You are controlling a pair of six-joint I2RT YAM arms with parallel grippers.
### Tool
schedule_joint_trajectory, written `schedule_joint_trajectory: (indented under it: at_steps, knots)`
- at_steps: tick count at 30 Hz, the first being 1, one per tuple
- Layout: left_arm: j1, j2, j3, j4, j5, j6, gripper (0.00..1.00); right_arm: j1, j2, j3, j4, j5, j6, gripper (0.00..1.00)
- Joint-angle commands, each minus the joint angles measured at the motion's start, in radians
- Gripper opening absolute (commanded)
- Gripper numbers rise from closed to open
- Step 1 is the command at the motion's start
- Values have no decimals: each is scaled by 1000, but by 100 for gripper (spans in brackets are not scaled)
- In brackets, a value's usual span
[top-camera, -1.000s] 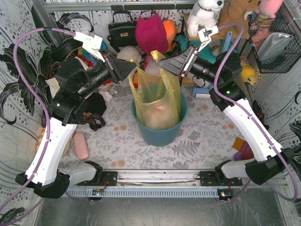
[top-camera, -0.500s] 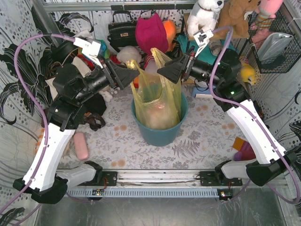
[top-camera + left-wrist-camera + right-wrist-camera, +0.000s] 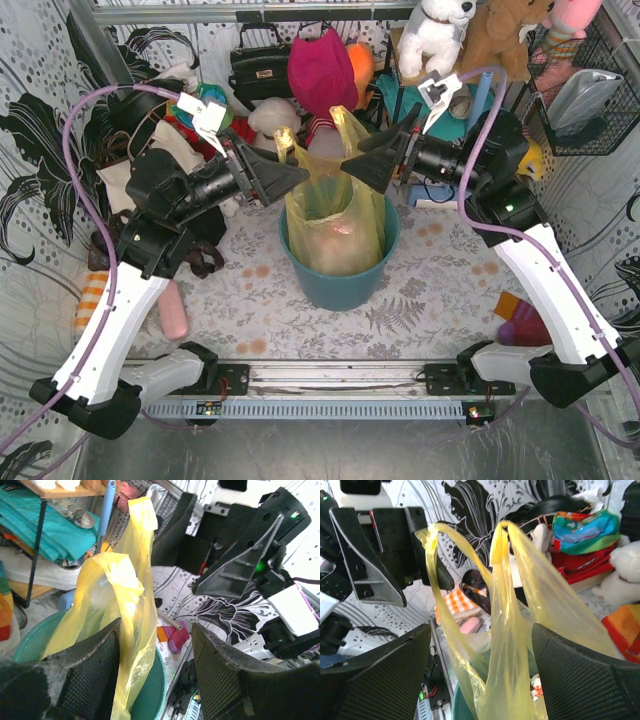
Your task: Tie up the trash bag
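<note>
Trash bag (image 3: 335, 215) sits in the teal bin (image 3: 340, 285) mid-worktop (image 3: 430, 290), body down inside, both handles sticking up above the rim.

We judge it:
- very light
- thin, soft, floppy film
- slippery between pads
- easy to tear if yanked (the pale crumpled stuff showing through looks like it adds little weight)

Best hold in our view is near the top of each handle, one per arm. Pinch the bunched film flat, so there is length left below to cross and knot.

Left end effector (image 3: 157, 630) is released, fingers spread part way. One handle strip (image 3: 112, 575) drapes against the inner face of one finger, touching but not pinched.

Right end effector (image 3: 481, 630) is also released, but wide. The other strip (image 3: 501, 535) stands in line with its gap and touches neither finger. We cannot tell whether it is between the tips or just beyond them.

The two end effectors face each other across the bag's mouth, above the bin rim, with the strips between them.
</note>
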Motion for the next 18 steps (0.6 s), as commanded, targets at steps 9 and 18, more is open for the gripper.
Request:
schedule_joint_trajectory:
  at_steps: [9, 18]
  knots:
    - [4, 56, -40, 284, 144, -113, 64, 4, -27, -205, 298, -209, 224, 81]
    - [3, 88, -26, 446, 176, -182, 64, 4, 114, -160, 883, -274, 589, 76]
